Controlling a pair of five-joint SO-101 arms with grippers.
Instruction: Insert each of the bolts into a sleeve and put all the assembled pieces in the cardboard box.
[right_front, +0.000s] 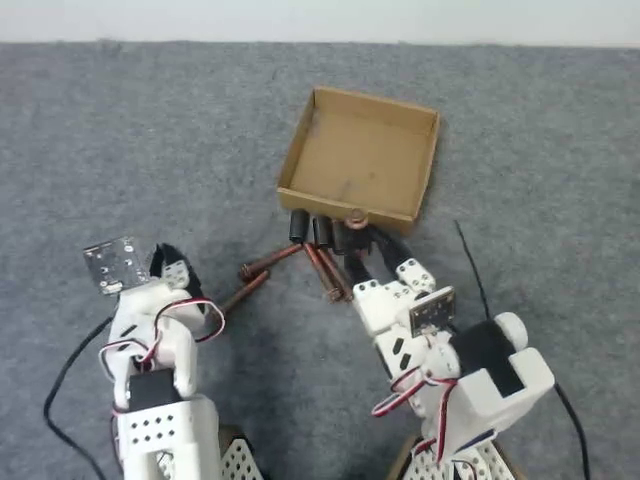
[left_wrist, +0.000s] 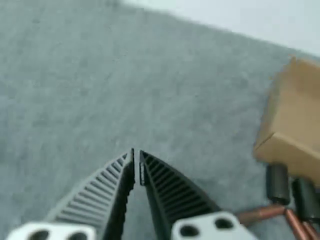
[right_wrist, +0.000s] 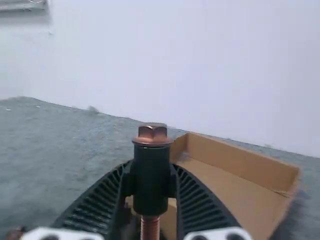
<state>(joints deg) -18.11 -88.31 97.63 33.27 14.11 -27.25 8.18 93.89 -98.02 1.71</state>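
Bolt (right_wrist: 152, 134) in sleeve (right_wrist: 150, 182) upright, clamped in right tool (right_wrist: 150, 172) beside cardboard box (right_wrist: 240, 167) | left tool (left_wrist: 136, 161) together, low over carpet (left_wrist: 75, 75)

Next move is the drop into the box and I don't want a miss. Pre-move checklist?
1. Bolt seated in sleeve: ok, head sits on the sleeve top.
2. Right gripper hold: ok, shut on sleeve.
3. Piece over box: not ok, it is at the front wall, outside.
4. Box open side up: ok.
5. Left gripper out of the way: ok, shut, over carpet, apart from box.
6. Clearance to loose bolts and loose sleeves beside right gripper: cannot tell.
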